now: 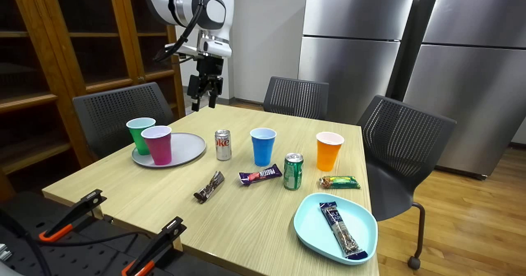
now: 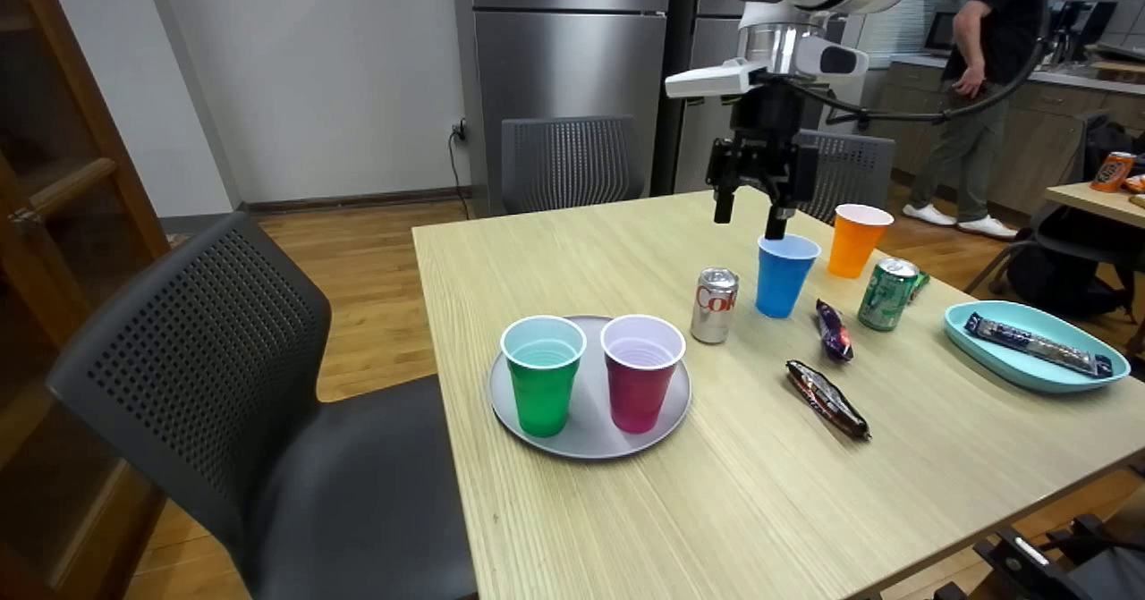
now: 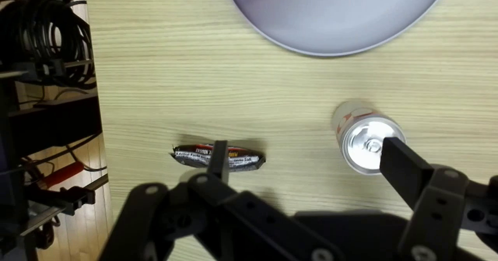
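Wood-grained table, claw spread wide above, cylindrical silver can, glossy brown-wrapped bar

Bright, soft shadows, glare on can lid

The fingers are matt and smooth. The silver can and green can are shiny metal; the brown snack bar looks glossy and crinkled. The blue cup looks plastic and smooth, the grey plate matt, the surface like grained wood, the fridge like brushed metal.
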You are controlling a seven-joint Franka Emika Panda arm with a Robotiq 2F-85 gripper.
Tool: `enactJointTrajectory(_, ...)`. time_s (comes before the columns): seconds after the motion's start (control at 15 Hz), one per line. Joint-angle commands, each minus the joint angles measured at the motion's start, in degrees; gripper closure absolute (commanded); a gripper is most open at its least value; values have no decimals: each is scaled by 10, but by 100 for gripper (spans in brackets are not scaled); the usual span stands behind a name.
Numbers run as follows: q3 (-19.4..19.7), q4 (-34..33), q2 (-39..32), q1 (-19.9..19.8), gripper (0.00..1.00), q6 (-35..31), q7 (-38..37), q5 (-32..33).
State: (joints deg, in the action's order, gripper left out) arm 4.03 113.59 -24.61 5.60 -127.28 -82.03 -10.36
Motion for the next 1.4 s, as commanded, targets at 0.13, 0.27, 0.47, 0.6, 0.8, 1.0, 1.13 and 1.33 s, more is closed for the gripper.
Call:
enactJointTrajectory(0.13,17,51,26,-27,0,2,46,21)
enactJointTrajectory(0.27,17,31,6,-25,0,2,31,15)
enactJointTrajectory(0.47,18,36,6,-27,0,1,37,16)
enactJointTrajectory(0.6,18,36,6,-27,0,1,37,16)
enactJointTrajectory(0.8,18,36,6,-27,0,1,37,16)
enactJointTrajectory(1.0,21,35,6,-28,0,-33,32,13)
enactJointTrajectory(1.13,25,26,-1,-34,0,-54,36,10)
enactJointTrajectory(1.33,33,14,-10,-43,0,-78,39,7)
